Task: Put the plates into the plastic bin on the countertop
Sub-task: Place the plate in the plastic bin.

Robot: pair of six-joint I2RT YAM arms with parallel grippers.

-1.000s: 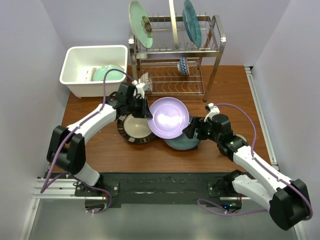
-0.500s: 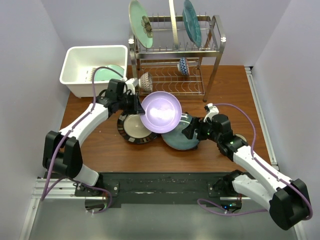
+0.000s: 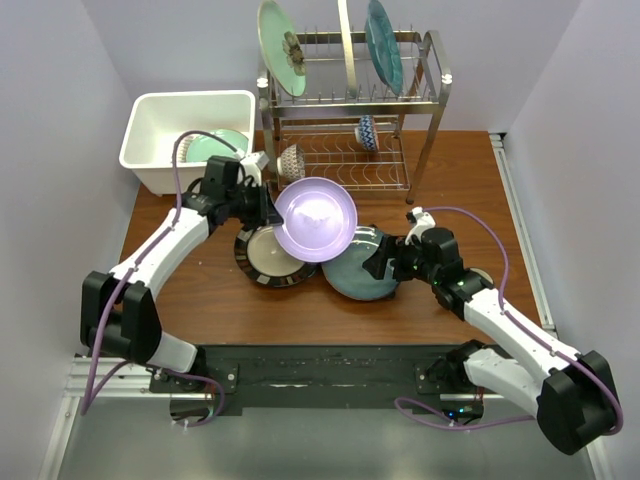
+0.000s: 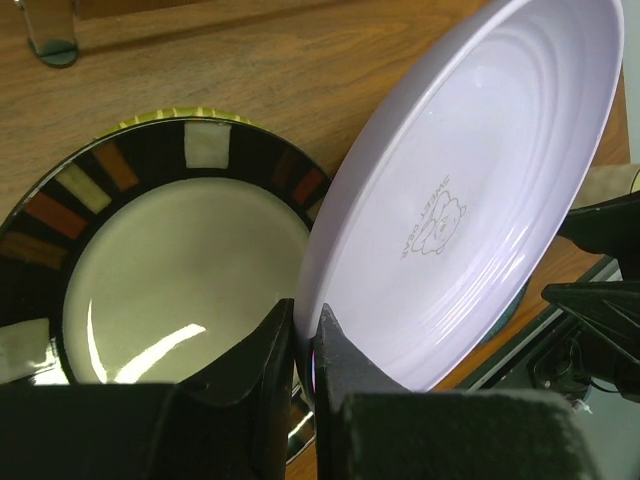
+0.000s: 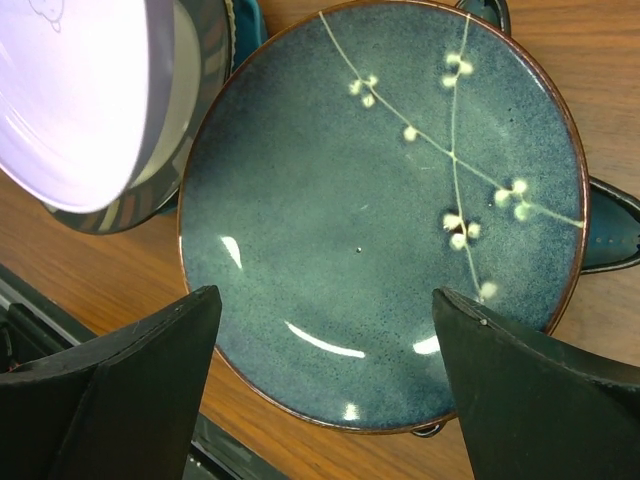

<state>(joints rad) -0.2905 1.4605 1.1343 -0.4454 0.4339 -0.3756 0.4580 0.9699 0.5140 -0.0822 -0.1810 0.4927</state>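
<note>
1. The lavender plate [image 4: 470, 200] covers the striped plate [image 4: 170, 270]'s right rim.
2. Under the teal plate [image 5: 380, 210], a dark blue shape [image 5: 610, 230], perhaps another plate, shows only its tips.
3. My right gripper [image 5: 320, 300] is cut off at the bottom edge.

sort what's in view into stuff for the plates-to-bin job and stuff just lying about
Job: lavender plate in the left claw, striped-rim plate, blue-green plate, pale green plate in the white bin.
Lying about: wire rack, flower-motif plate, small bowls.

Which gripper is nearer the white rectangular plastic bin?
Left. The left gripper, clamping the round lavender plate, sits beside the white plastic bin; the right gripper is open over the round teal plate, far across.
</note>
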